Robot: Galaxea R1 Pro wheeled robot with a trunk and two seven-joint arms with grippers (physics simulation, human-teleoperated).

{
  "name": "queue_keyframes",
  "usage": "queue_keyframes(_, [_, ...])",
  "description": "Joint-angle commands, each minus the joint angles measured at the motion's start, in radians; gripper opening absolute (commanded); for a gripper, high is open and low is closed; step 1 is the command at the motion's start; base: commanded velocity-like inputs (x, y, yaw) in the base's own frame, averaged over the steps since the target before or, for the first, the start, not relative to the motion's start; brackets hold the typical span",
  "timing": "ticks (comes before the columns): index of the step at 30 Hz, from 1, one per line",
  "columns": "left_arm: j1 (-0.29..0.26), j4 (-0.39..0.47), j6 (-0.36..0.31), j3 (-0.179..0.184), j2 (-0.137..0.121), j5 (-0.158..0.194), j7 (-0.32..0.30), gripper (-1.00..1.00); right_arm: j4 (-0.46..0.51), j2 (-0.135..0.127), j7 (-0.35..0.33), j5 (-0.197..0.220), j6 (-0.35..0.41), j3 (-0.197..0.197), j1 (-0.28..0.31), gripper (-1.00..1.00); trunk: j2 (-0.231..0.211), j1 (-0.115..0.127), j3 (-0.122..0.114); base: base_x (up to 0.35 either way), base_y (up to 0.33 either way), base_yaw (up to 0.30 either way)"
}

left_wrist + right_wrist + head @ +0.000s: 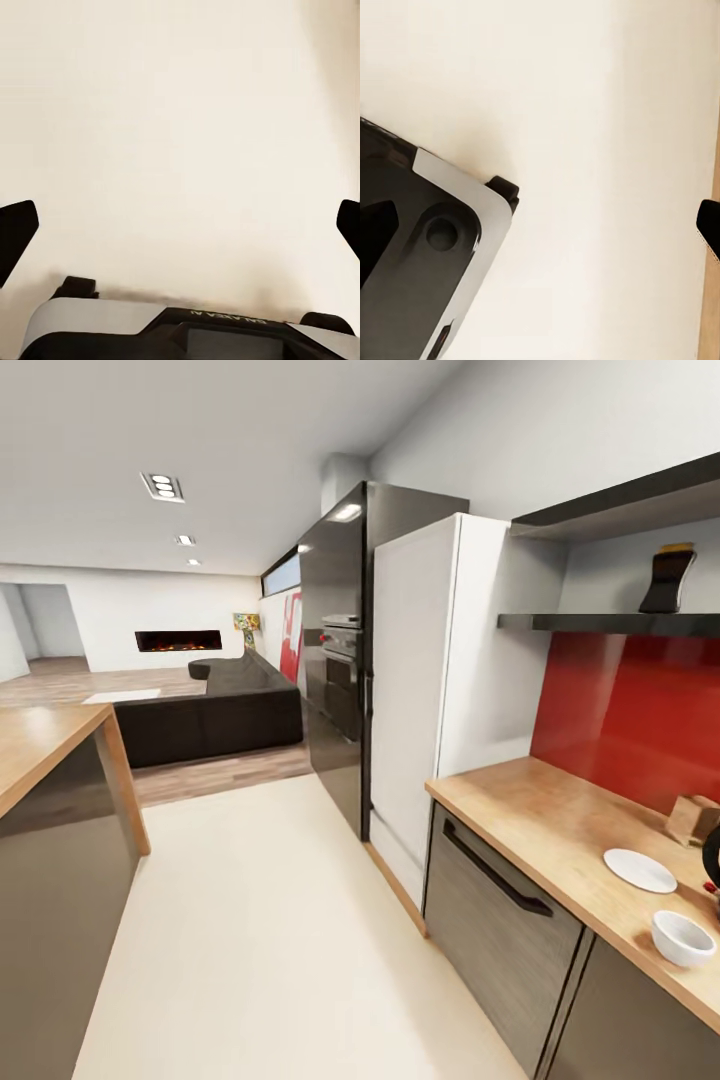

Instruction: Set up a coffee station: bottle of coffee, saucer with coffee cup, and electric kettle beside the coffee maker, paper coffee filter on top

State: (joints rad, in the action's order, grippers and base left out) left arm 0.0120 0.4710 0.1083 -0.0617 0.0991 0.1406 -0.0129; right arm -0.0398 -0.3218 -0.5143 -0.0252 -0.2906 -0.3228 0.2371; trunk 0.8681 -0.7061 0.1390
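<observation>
The kitchen countertop (540,810) runs along the right in the head view. On it lie the white saucer (640,870) and, nearer, apart from it, the white coffee cup (683,937). The dark bottle of coffee (667,578) with its yellowish top stands on the black kitchen shelf (600,623) above the red backsplash. At the picture's right edge a curved black part (712,855) pokes in; which appliance it is cannot be told. My left gripper (180,229) hangs open over the pale floor, as does my right gripper (540,232), both with nothing between the fingers.
A wooden block (693,818) stands on the counter behind the saucer. A white fridge (430,660) and a black oven tower (335,660) close the counter's far end. The wood-topped island (40,740) is at the left, with pale floor (260,940) between. My base (180,334) shows below the grippers.
</observation>
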Motion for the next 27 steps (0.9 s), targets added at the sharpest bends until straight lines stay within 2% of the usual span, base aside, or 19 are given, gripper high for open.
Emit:
queue_keyframes(1, [0.001, 0.001, 0.001, -0.003, 0.001, 0.007, -0.002, 1.0, -0.004, 0.0, -0.001, -0.002, -0.009, -0.002, 0.002, 1.0, 0.001, -0.001, 0.001, 0.31, 0.149, 0.0])
queue_keyframes(13, [0.0, 0.001, 0.002, -0.004, 0.001, 0.007, -0.002, 1.0, -0.005, 0.001, -0.003, -0.004, -0.009, -0.002, 0.002, 1.0, 0.001, -0.001, 0.001, 0.293, 0.132, -0.029])
queue_keyframes(27, [0.0, 0.001, 0.004, -0.006, 0.001, 0.007, -0.002, 1.0, -0.005, 0.001, -0.005, -0.004, -0.008, -0.002, 0.002, 1.0, 0.001, -0.001, 0.001, 0.04, 0.014, -0.226])
